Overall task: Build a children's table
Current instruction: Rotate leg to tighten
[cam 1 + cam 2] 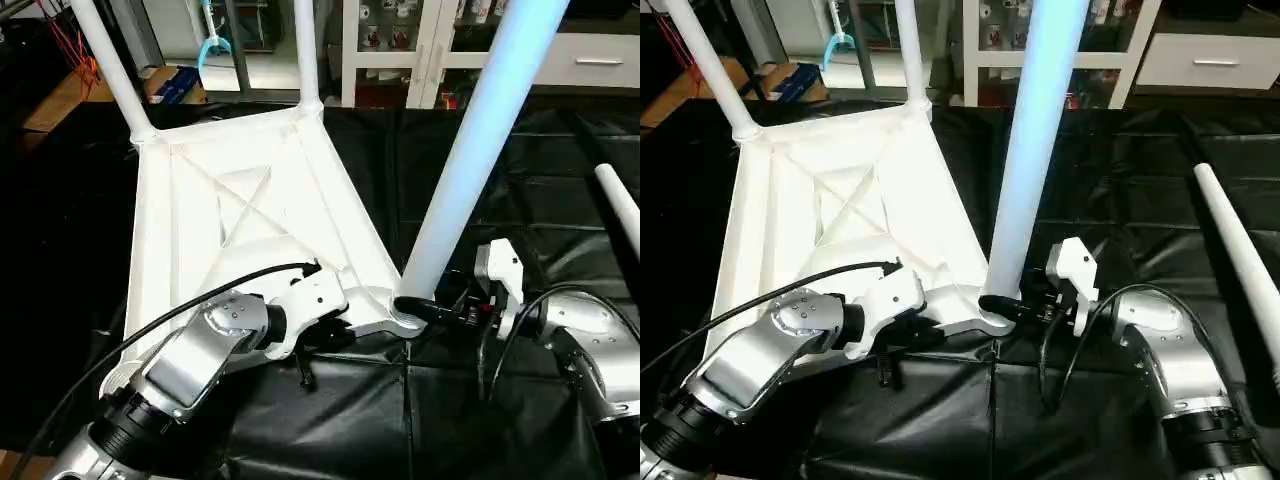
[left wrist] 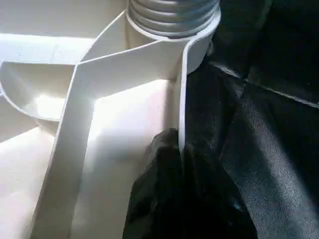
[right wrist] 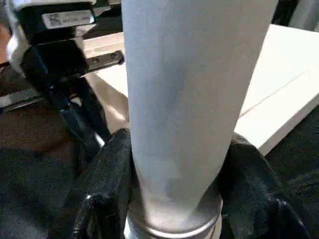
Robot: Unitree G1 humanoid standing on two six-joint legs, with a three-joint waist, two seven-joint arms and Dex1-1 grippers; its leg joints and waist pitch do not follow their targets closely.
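1. Right gripper (image 1: 1005,306): its two black fingers (image 3: 107,184) stand on either side of the base of the near-right leg (image 1: 470,150), clasping the tube just above its grey threaded end, right at the socket.
2. Left gripper (image 1: 325,335): black fingers (image 2: 174,199) pinched together over the near edge wall of the tabletop (image 1: 250,215), just left of the near-right corner socket (image 1: 400,318); the thin white rim runs between the pads.
3. Near-right leg: long tapered white tube, standing nearly upright with a slight lean to the right, its foot in the corner socket beside both grippers.
4. Tabletop: white plastic rectangle lying upside down on the black cloth (image 1: 480,420), X-shaped ribs facing up, left of centre, its long side running from near to far.
5. Far-left leg (image 1: 110,70): white tube seated in the far-left corner socket, leaning left.
6. Far-right leg (image 1: 306,50): white tube upright in the far-right corner socket.
7. Loose leg (image 1: 1240,270): white tube lying on the cloth at the far right, well apart from the tabletop.
8. Left forearm (image 1: 190,365): silver, reaching from the near left, a black cable (image 1: 150,330) arcing over it.
9. Right forearm (image 1: 1165,360): silver, reaching from the near right.
10. Cabinets (image 1: 590,55): white, along the far edge.
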